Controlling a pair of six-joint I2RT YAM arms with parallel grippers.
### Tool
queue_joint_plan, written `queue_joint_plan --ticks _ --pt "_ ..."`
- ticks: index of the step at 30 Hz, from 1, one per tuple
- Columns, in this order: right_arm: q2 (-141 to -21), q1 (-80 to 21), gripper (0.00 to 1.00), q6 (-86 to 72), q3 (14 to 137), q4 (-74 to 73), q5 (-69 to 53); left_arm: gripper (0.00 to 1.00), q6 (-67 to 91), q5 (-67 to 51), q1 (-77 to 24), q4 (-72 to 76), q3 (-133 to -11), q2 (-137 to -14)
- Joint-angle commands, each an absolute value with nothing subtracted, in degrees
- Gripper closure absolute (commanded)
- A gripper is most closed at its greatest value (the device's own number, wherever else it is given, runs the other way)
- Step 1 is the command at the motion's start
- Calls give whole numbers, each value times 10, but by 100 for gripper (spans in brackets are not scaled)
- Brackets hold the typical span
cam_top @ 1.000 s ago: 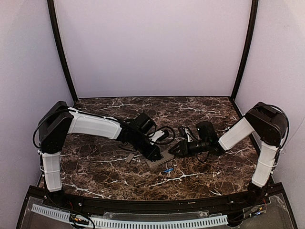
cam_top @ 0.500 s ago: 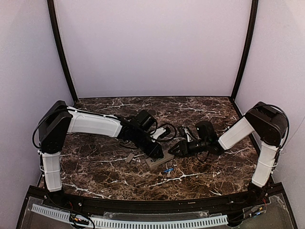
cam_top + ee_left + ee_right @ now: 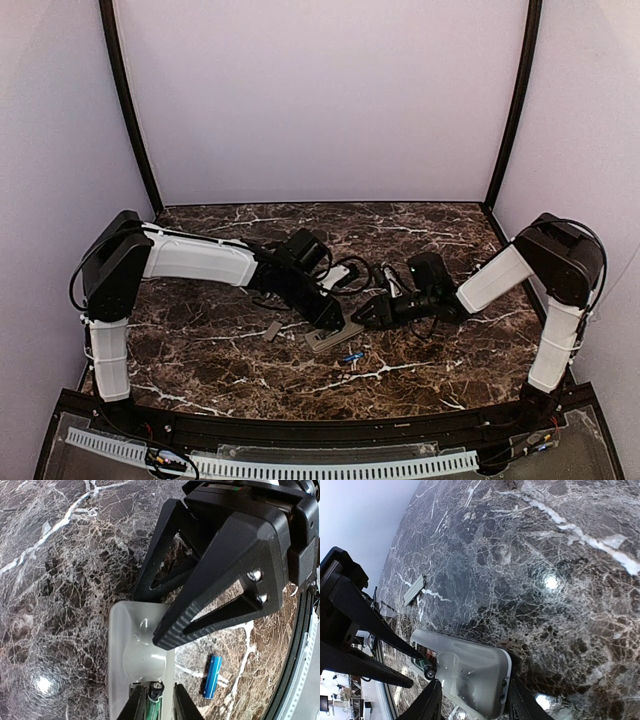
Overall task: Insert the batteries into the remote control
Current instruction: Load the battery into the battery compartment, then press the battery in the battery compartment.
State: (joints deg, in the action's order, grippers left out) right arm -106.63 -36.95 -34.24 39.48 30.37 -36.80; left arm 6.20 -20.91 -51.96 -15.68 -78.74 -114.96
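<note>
The left arm point(image 3: 195, 262) and the right arm point(image 3: 495, 280) are built from white link shells joined by bulky black joint housings point(image 3: 112, 268). Thin black cables point(image 3: 350, 272) are looped beside the wrists. The right hand point(image 3: 149, 616) is moulded in matte black, with open triangular fingers point(image 3: 220, 580), ribbed gripping edges and two silver screws point(image 3: 256, 575). The left hand point(image 3: 157, 689) is finished in the same black.
</note>
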Motion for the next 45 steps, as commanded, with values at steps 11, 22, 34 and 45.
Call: queue_joint_plan --ticks 11,22,34,45 --pt "-1083 -384 58 -328 398 243 -330 80 61 -204 -521 -171 -792 -1146" --pt "-1088 -381 55 -313 413 227 -337 81 58 -191 -521 -172 -778 -1143" --pt "-1106 -384 56 -293 418 204 -318 88 58 -188 -521 -172 -764 -1143" --pt "-1120 -386 58 -293 417 193 -296 98 61 -194 -529 -176 -752 -1138"
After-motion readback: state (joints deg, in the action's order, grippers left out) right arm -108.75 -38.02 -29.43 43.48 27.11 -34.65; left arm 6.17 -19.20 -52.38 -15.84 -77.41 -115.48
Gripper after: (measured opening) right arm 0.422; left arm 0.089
